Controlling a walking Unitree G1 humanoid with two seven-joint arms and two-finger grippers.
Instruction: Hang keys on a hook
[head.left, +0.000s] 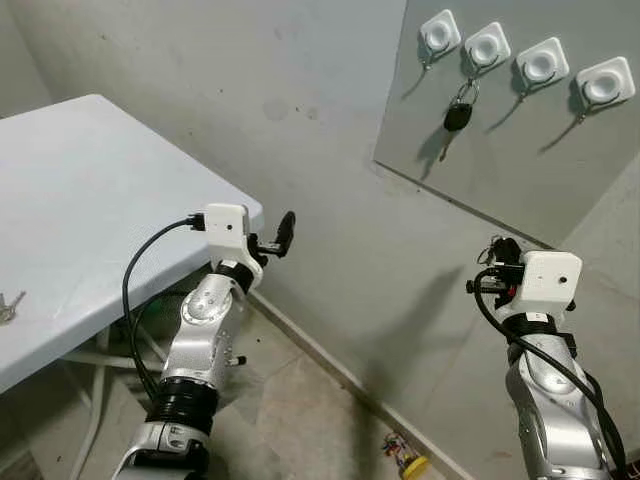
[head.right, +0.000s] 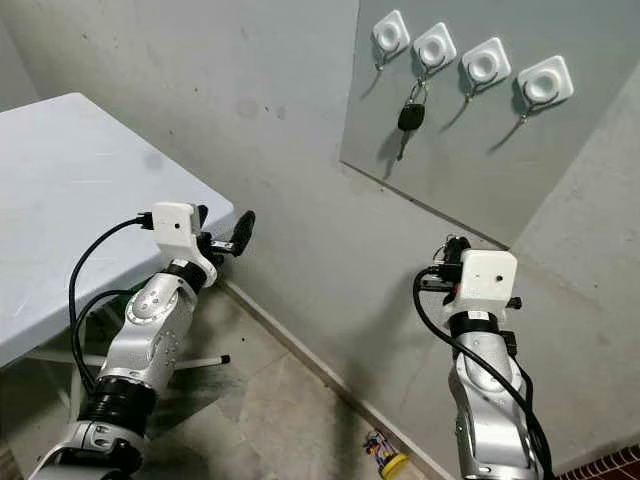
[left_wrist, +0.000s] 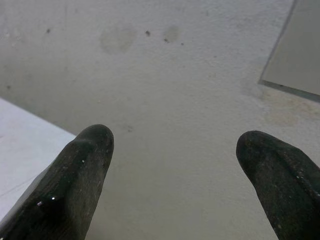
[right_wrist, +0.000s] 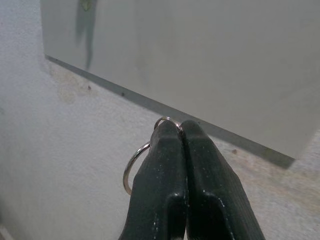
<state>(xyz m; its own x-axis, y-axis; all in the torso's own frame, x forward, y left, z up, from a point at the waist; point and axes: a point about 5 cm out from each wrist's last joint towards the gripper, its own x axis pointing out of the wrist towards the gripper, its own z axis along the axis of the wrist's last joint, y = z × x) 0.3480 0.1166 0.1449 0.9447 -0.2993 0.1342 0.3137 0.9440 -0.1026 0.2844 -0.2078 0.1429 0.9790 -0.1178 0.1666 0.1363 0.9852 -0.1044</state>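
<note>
A grey board (head.left: 500, 170) on the wall carries a row of white hooks (head.left: 541, 62). A black key (head.left: 459, 116) hangs from the second hook from the left (head.left: 486, 46). My right gripper (right_wrist: 181, 131) is below the board, a short way off the wall, shut on a thin metal key ring (right_wrist: 134, 166) that sticks out beside the fingertips. The rest of those keys is hidden. My left gripper (head.left: 280, 237) is open and holds nothing; it is raised beside the table corner and points at the bare wall. Another small key (head.left: 8, 305) lies on the table at the far left.
A white table (head.left: 90, 190) fills the left, with its legs and a cable underneath. A small colourful object (head.left: 405, 458) lies on the floor by the skirting. The wall runs diagonally ahead, close to both arms.
</note>
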